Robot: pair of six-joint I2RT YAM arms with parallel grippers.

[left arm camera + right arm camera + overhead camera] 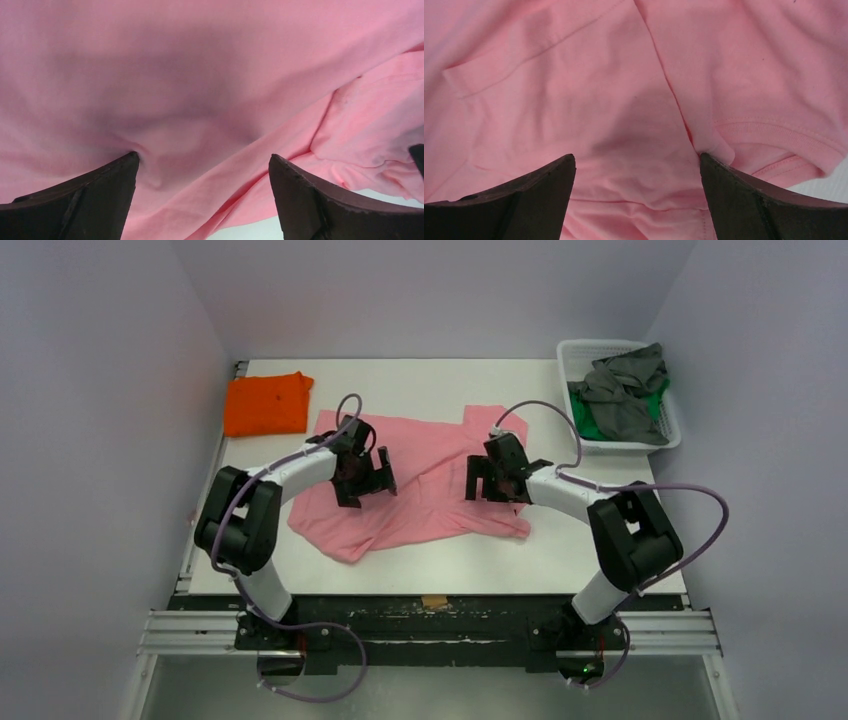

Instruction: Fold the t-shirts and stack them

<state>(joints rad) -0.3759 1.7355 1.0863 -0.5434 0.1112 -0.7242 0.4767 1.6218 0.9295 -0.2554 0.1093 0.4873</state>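
A light pink t-shirt lies crumpled and partly spread in the middle of the white table. My left gripper hovers over its left part, jaws wide apart, fingertips touching the cloth. Over the shirt's right part my right gripper stands open too, pink fabric and a sleeve hem under its tips. A folded orange t-shirt rests at the table's far left corner. Grey and green t-shirts lie bunched in a basket.
The white plastic basket stands at the far right of the table. Pale walls close in the left, back and right sides. A metal rail with both arm bases runs along the near edge.
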